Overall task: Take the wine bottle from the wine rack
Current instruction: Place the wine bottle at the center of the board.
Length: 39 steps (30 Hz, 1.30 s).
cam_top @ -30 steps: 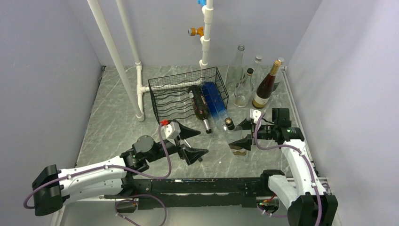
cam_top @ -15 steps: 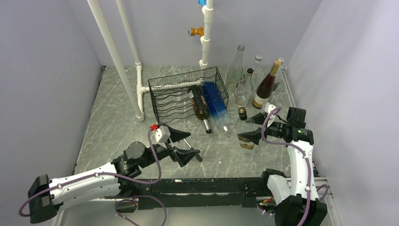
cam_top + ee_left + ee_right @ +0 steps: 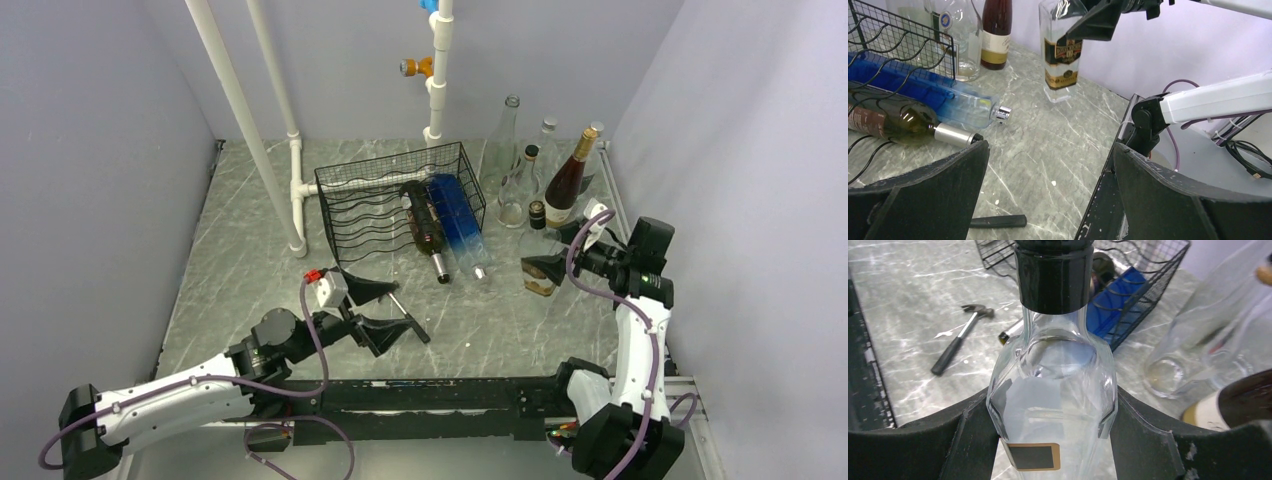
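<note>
Wine bottle [image 3: 538, 245]: clear square glass with a black cap, out of the wine rack [image 3: 385, 205] and upright near the right edge of the tabletop [image 3: 250, 260], just in front of the standing bottles [image 3: 560, 185] at the far right corner; whether its base rests on the surface or hangs just above it cannot be told.

Right gripper [image 3: 1050, 410]: fingers pressed against opposite sides of the bottle at the shoulder, just above the label; a grip at the wide body, below the neck, appears chosen to keep the bottle vertical and stop it from swinging.

Rack contents: a dark bottle [image 3: 425, 225] and a blue bottle [image 3: 455, 220] lie side by side in the right half of the rack, necks pointing out toward the near edge; the left half holds nothing visible.

Left gripper [image 3: 1050, 150]: jaws spread wide and holding nothing, hovering over the middle of the tabletop in front of the rack, above a hammer [image 3: 410, 322] lying flat; it points to the right, past the rack's open front, and is well apart from it.

Assessment: removal looks complete for this bottle; the remaining step is to set it down beside the group and release; risk is knocking the neighbouring glass.
</note>
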Available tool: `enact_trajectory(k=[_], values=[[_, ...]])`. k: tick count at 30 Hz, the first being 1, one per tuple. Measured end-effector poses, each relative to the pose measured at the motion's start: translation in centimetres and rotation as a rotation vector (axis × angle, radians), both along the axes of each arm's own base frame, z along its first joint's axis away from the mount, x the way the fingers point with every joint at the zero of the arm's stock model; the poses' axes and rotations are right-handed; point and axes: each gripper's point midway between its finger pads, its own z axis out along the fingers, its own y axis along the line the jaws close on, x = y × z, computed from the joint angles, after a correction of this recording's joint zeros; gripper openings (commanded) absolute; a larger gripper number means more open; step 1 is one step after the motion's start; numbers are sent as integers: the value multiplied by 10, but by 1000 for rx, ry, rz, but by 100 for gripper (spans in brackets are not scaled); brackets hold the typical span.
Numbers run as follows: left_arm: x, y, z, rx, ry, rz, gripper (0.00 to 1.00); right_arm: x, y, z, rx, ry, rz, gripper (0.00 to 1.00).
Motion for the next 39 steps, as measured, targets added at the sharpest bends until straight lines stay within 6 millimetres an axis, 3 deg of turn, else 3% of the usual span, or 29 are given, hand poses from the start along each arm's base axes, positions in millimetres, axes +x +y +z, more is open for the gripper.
enact_trajectory(k=[6, 14, 39], values=[[0, 4, -4, -2, 1, 10, 99, 27, -16, 11, -3, -56, -72, 0], [1, 9, -5, -4, 4, 28, 99, 56, -36, 12, 41, -73, -176, 0], [2, 16, -24, 10, 25, 49, 99, 89, -78, 5, 177, -97, -433, 0]])
